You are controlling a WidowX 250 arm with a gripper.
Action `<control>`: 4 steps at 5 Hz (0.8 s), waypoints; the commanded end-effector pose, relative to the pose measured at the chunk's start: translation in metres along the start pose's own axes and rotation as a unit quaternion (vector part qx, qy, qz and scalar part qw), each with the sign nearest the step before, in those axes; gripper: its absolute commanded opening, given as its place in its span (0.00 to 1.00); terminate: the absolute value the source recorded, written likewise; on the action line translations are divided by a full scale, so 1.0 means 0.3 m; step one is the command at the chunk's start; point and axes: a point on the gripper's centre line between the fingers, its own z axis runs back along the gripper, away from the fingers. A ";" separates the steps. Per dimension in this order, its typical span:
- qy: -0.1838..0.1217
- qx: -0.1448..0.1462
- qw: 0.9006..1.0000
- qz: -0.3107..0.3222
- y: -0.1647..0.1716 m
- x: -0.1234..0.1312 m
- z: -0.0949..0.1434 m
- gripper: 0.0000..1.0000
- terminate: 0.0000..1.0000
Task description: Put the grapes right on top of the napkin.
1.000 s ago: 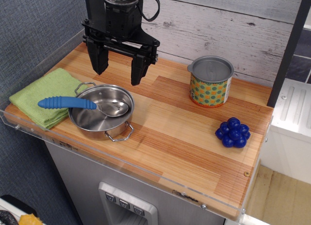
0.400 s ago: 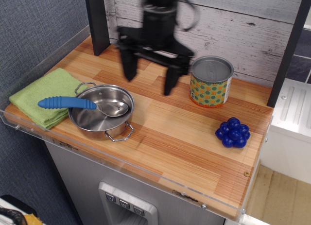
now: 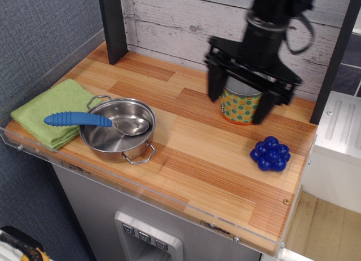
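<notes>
The grapes point(image 3: 271, 154), a small bunch of glossy dark-blue balls, lie on the wooden counter near its right edge. The napkin point(image 3: 52, 111), a folded light-green cloth, lies at the far left of the counter. My gripper point(image 3: 237, 107) hangs open and empty above the can, up and left of the grapes. Its two black fingers point(image 3: 215, 85) straddle the can. The gripper looks motion-blurred.
A steel pot point(image 3: 117, 129) stands beside the napkin, holding a blue-handled steel spoon point(image 3: 79, 120) whose handle reaches over the napkin. A patterned can point(image 3: 239, 107) stands at the back right, partly hidden by my gripper. A dark post point(image 3: 111, 24) stands at the back left.
My gripper has swept from above the pot at the left to over the can at the right, staying open. The grapes, napkin, pot and spoon have not moved.
</notes>
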 end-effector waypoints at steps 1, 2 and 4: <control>-0.032 -0.025 0.997 -0.061 -0.108 0.044 -0.011 1.00 0.00; -0.022 -0.018 0.998 -0.054 -0.125 0.049 -0.031 1.00 0.00; -0.003 -0.014 0.999 -0.049 -0.140 0.061 -0.083 1.00 0.00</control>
